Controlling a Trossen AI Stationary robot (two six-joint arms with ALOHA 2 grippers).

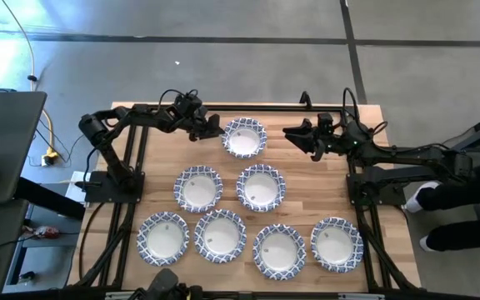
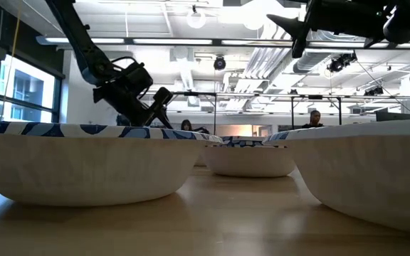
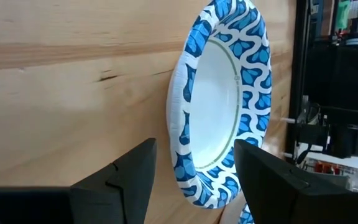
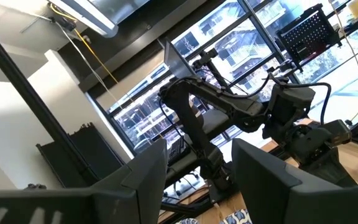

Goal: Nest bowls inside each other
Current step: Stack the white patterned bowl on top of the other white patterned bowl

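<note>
Several blue-and-white patterned bowls sit singly on their bases on the wooden table. One bowl (image 1: 244,137) is alone at the far side, two (image 1: 198,187) (image 1: 261,187) sit in the middle, and a row (image 1: 220,236) lines the near edge. My left gripper (image 1: 217,130) is open and low at the far bowl's left edge. In the left wrist view its fingers (image 3: 194,149) stand on either side of that bowl's rim (image 3: 188,180), with no touch showing. My right gripper (image 1: 292,133) is open (image 4: 197,146) and raised above the table to the bowl's right.
Black frame rails run along the table's far edge (image 1: 248,107) and both sides. Bare wood lies at the far left and far right corners. In the low view two near bowls (image 2: 84,160) (image 2: 376,171) fill the foreground. A person's legs (image 1: 440,200) show beyond the right edge.
</note>
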